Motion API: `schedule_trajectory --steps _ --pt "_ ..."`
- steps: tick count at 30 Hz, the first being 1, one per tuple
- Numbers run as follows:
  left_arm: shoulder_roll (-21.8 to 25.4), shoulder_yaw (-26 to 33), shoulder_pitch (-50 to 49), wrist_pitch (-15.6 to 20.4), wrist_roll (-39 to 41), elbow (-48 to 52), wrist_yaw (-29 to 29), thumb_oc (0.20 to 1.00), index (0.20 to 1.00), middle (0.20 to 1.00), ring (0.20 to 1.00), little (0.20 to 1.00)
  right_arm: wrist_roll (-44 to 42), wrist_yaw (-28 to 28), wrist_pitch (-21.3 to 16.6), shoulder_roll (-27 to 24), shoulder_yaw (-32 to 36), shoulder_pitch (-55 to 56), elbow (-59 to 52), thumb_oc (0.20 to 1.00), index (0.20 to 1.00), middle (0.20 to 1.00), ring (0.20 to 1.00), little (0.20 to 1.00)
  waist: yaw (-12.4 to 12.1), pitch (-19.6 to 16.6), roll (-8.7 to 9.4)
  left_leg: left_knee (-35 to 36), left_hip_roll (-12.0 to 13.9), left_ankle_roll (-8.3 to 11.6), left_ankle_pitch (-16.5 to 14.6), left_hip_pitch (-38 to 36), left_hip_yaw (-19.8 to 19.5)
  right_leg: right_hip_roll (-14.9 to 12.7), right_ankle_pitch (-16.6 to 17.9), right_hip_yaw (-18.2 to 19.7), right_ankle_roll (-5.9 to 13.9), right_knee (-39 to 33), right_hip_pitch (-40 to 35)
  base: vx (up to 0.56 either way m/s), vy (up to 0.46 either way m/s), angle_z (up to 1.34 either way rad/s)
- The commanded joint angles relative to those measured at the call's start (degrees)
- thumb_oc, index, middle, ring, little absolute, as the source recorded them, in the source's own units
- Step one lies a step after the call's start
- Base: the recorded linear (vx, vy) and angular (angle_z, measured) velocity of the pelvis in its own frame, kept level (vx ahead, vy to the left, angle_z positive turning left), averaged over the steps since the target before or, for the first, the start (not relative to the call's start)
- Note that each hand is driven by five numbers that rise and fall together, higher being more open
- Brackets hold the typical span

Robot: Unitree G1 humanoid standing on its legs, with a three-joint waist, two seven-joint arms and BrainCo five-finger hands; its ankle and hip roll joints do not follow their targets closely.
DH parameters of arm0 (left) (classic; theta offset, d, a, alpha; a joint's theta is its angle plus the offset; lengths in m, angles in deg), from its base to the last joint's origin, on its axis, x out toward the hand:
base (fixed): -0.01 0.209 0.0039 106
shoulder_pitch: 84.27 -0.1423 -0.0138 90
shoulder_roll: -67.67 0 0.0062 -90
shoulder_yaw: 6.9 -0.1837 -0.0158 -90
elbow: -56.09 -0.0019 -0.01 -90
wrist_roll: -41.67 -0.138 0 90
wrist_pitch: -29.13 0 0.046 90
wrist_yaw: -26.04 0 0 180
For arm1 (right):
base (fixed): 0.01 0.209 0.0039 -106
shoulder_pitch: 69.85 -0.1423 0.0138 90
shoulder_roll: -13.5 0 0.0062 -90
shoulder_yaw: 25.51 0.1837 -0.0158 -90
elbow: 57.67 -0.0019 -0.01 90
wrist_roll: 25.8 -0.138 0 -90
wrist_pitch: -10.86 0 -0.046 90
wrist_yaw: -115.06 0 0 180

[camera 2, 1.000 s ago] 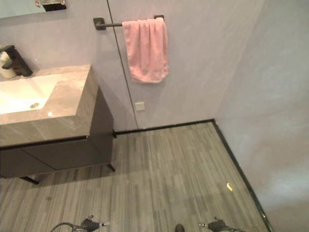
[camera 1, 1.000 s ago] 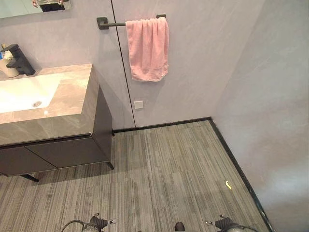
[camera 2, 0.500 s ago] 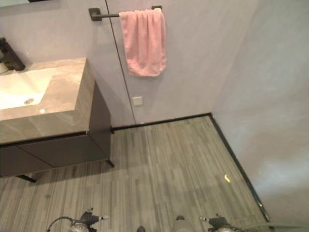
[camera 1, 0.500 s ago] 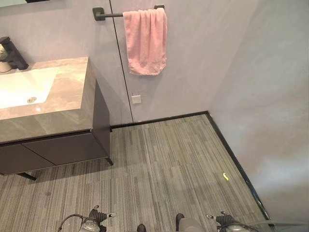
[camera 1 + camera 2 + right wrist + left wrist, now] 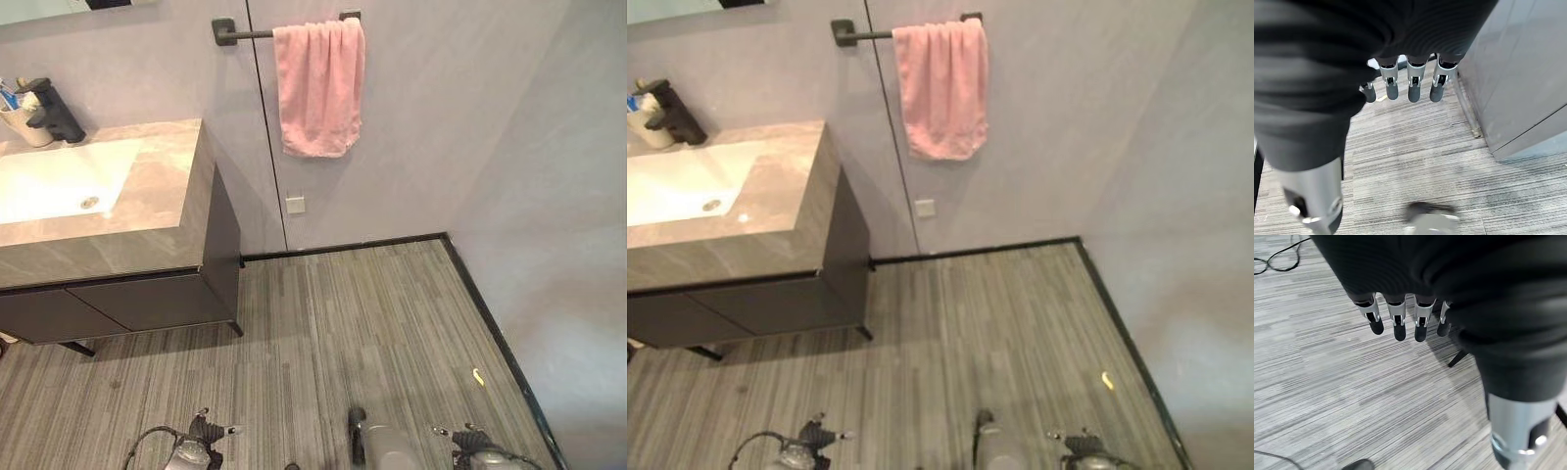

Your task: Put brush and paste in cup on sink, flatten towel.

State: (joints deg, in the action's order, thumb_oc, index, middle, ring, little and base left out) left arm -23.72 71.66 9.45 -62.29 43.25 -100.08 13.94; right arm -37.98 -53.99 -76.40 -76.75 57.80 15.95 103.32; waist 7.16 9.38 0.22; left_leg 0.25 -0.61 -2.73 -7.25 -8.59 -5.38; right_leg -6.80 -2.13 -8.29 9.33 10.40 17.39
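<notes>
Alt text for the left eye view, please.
A pink towel hangs bunched at the right end of a dark wall bar. To its left, a stone-topped sink holds a cup beside a black tap.

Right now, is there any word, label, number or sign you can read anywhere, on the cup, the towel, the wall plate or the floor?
None can be read.
Pale cup by the dark tap on the sink counter: too small to tell any print.
Pink towel on the dark wall bar: no print visible.
Small white square wall plate: blank as far as shows.
Small yellow scrap on the grey striped floor: no marking legible.
</notes>
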Motion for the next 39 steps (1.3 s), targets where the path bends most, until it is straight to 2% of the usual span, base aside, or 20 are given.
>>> schedule_trajectory --steps 1,3,7,11,13,14,15,17,18,19,20,21,23,24,25,29,34,35,37,39 --pt "1.9 0.1 -0.6 1.2 1.6 1.6 0.4 1.0 1.0 1.0 1.0 1.0 2.1 -0.3 -0.5 -0.4 -0.1 0.3 1.3 1.0 1.0 1.0 1.0 1.0 0.7 -0.5 1.46 -1.6 -6.7 2.98 -1.7 -5.4 1.7 0.8 15.7 -0.9 1.63 -9.9 -0.3 0.28 -0.095 0.52" --pt "1.8 -0.1 -0.9 0.9 1.1 1.4 0.8 1.0 1.0 1.0 1.0 1.0 2.7 -0.7 -0.5 -0.5 -0.4 0.9 1.4 1.0 1.0 1.0 1.0 1.0 0.9 -1.0 1.46 -1.4 -6.2 3.31 -1.5 -6.9 0.4 1.6 15.5 -2.1 1.14 -9.5 -0.6 0.34 -0.113 0.66" --pt "1.7 -1.5 -0.4 0.6 0.4 0.6 1.1 1.0 1.0 1.0 1.0 1.0 2.4 -1.1 -0.6 -1.3 -0.7 2.0 1.8 1.0 1.0 1.0 1.0 1.0 1.9 -2.9 0.88 -2.6 -4.7 4.47 -0.8 -8.2 -2.5 4.7 13.5 0.3 -0.84 -8.1 -1.5 0.31 -0.159 0.77" --pt "1.4 -2.5 0.8 0.8 1.9 0.0 1.3 1.0 1.0 1.0 1.0 1.0 3.9 -1.2 -0.8 -2.3 -1.8 2.2 2.2 1.0 1.0 1.0 1.0 1.0 2.1 -3.6 -0.88 -13.9 -1.5 10.91 8.3 -5.8 -3.1 7.6 9.0 -2.2 -3.89 -6.2 -4.6 0.29 -0.202 0.44" --pt "1.5 -3.5 1.9 0.9 2.4 0.8 1.1 1.0 1.0 1.0 1.0 1.0 4.6 -0.7 -0.8 -2.7 -2.7 1.5 2.3 1.0 1.0 1.0 1.0 1.0 1.8 -2.8 0.57 -24.6 -0.9 13.64 13.7 0.9 -0.9 6.9 7.4 -2.2 -4.86 -6.7 -7.2 0.17 -0.207 0.23" --pt "1.8 -3.9 2.7 0.9 2.5 1.1 0.9 1.0 1.0 1.0 1.0 1.0 4.9 -0.5 -0.8 -3.0 -3.5 1.0 2.0 1.0 1.0 1.0 1.0 1.0 1.2 -1.8 1.47 -30.0 -1.5 13.89 14.8 3.8 0.0 6.7 6.8 -1.6 -5.57 -6.7 -8.5 0.19 -0.305 0.11" --pt "2.1 -4.2 3.6 0.8 3.1 1.5 -0.1 1.0 1.0 1.0 1.0 1.0 5.4 -0.1 -0.7 -3.5 -4.6 0.3 1.5 1.0 1.0 1.0 1.0 1.0 0.7 -0.5 2.47 -33.7 -1.4 12.35 14.9 6.9 2.9 6.8 5.8 -0.7 -6.6 -7.1 -10.4 0.19 -0.28 0.05" --pt "2.1 -4.8 4.8 0.8 2.9 2.0 -0.4 1.0 1.0 1.0 1.0 1.0 5.3 0.4 -0.8 -3.6 -5.0 0.1 1.1 1.0 1.0 1.0 1.0 1.0 0.3 0.0 3.4 -31.8 1.0 9.32 12.4 12.8 8.4 6.2 4.8 0.0 -6.86 -7.9 -12.4 0.16 -0.194 -0.18" --pt "2.1 -4.8 4.8 0.8 2.9 2.0 -0.4 1.0 1.0 1.0 1.0 1.0 5.3 0.4 -0.8 -3.6 -5.0 0.1 1.1 1.0 1.0 1.0 1.0 1.0 0.0 0.2 3.11 -32.3 1.4 9.3 11.8 12.8 8.6 6.6 4.8 0.1 -6.87 -7.9 -12.5 0.21 -0.13 -0.33" --pt "2.3 -5.3 5.3 0.8 2.4 2.3 -0.5 1.0 1.0 1.0 1.0 1.0 5.4 0.6 -0.8 -3.4 -4.9 0.3 1.3 1.0 1.0 1.0 1.0 1.0 -0.6 0.2 3.76 -27.0 1.6 7.21 8.1 17.5 11.5 5.8 4.1 0.4 -6.38 -8.9 -14.3 0.16 -0.059 -0.31" --pt "2.3 -5.3 5.3 0.8 2.4 2.3 -0.5 1.0 1.0 1.0 1.0 1.0 5.4 0.6 -0.8 -3.4 -4.9 0.3 1.2 1.0 1.0 1.0 1.0 1.0 -0.8 0.4 3.63 -27.3 1.8 7.18 7.8 17.3 11.7 6.0 4.1 0.5 -6.35 -9.0 -14.5 0.31 -0.06 -0.01" --pt "2.7 -5.8 5.8 0.9 1.5 2.4 -0.9 1.0 1.0 1.0 1.0 1.0 7.2 1.1 -0.5 -3.3 -5.5 0.3 1.4 1.0 1.0 1.0 1.0 1.0 -1.0 0.4 3.41 -19.8 2.6 6.54 7.1 20.9 13.3 5.6 3.2 1.1 -5.75 -9.6 -15.6 0.26 0.031 0.04" --pt "2.8 -6.0 5.9 1.0 1.0 2.7 -1.5 1.0 1.0 1.0 1.0 1.0 9.2 1.6 -0.3 -3.5 -6.6 0.1 1.3 1.0 1.0 1.0 1.0 1.0 -1.8 0.5 2.23 -13.2 3.0 7.02 10.8 22.9 12.4 6.7 2.2 2.7 -5.75 -10.2 -17.6 0.27 0.05 0.02" --pt "2.8 -6.0 5.9 1.0 1.0 2.7 -1.5 1.0 1.0 1.0 1.0 1.0 9.2 1.6 -0.3 -3.5 -6.6 0.1 1.3 1.0 1.0 1.0 1.0 1.0 -1.8 0.8 2.37 -12.8 2.9 7.03 10.9 22.4 12.6 6.6 2.1 2.8 -5.73 -10.2 -18.0 0.4 0.117 -0.39" --pt "2.8 -5.8 6.0 1.3 0.9 2.6 -2.3 1.0 1.0 1.0 1.0 1.0 10.8 1.9 -0.4 -3.3 -7.7 -0.2 1.3 1.0 1.0 1.0 1.0 1.0 -3.1 1.2 0.94 -3.2 3.7 8.73 17.6 24.2 10.0 8.5 0.8 6.0 -5.7 -10.8 -20.7 0.32 0.09 -0.62" --pt "3.0 -5.2 5.5 1.6 1.0 2.3 -2.5 1.0 1.0 1.0 1.0 1.0 11.7 1.8 -0.4 -3.3 -8.2 -0.4 2.0 1.0 1.0 1.0 1.0 1.0 -4.4 1.2 0.37 3.2 5.0 10.23 20.6 25.6 8.9 9.3 -1.3 9.6 -5.67 -10.8 -23.4 0.37 0.085 -0.9" --pt "3.2 -4.8 3.5 1.5 0.8 1.8 -2.3 1.0 1.0 1.0 1.0 1.0 12.6 1.4 -0.4 -2.6 -8.5 -0.2 2.7 1.0 1.0 1.0 1.0 1.0 -5.8 -0.2 -0.32 1.7 5.4 9.8 21.4 24.3 6.8 9.2 -4.2 13.9 -5.29 -10.3 -27.0 0.31 0.161 -0.75" --pt "3.3 -5.1 3.2 1.5 0.4 1.4 -2.3 1.0 1.0 1.0 1.0 1.0 12.8 1.0 -0.5 -2.3 -8.4 -0.3 2.5 1.0 1.0 1.0 1.0 1.0 -5.9 -0.7 -0.2 -1.5 4.5 8.77 20.2 25.2 6.8 7.4 -5.1 14.9 -4.48 -8.8 -27.8 0.21 0.17 -0.84" --pt "3.6 -5.0 3.1 1.5 0.5 1.4 -2.3 1.0 1.0 1.0 1.0 1.0 12.7 0.9 -0.5 -2.2 -8.4 -0.5 2.3 1.0 1.0 1.0 1.0 1.0 -5.8 -0.9 0.1 -3.1 4.0 8.18 19.4 25.5 7.4 6.6 -5.4 15.5 -4.25 -7.7 -27.8 0.24 0.198 -0.86" --pt "4.5 -5.1 3.1 1.6 0.3 2.3 -2.2 1.0 1.0 1.0 1.0 1.0 12.5 0.5 -0.6 -1.4 -8.5 -0.8 1.6 1.0 1.0 1.0 1.0 1.0 -5.9 -1.6 0.98 -7.6 2.4 6.02 15.9 26.4 9.6 4.6 -5.3 16.0 -3.05 -4.7 -26.6 0.3 0.274 -0.3"
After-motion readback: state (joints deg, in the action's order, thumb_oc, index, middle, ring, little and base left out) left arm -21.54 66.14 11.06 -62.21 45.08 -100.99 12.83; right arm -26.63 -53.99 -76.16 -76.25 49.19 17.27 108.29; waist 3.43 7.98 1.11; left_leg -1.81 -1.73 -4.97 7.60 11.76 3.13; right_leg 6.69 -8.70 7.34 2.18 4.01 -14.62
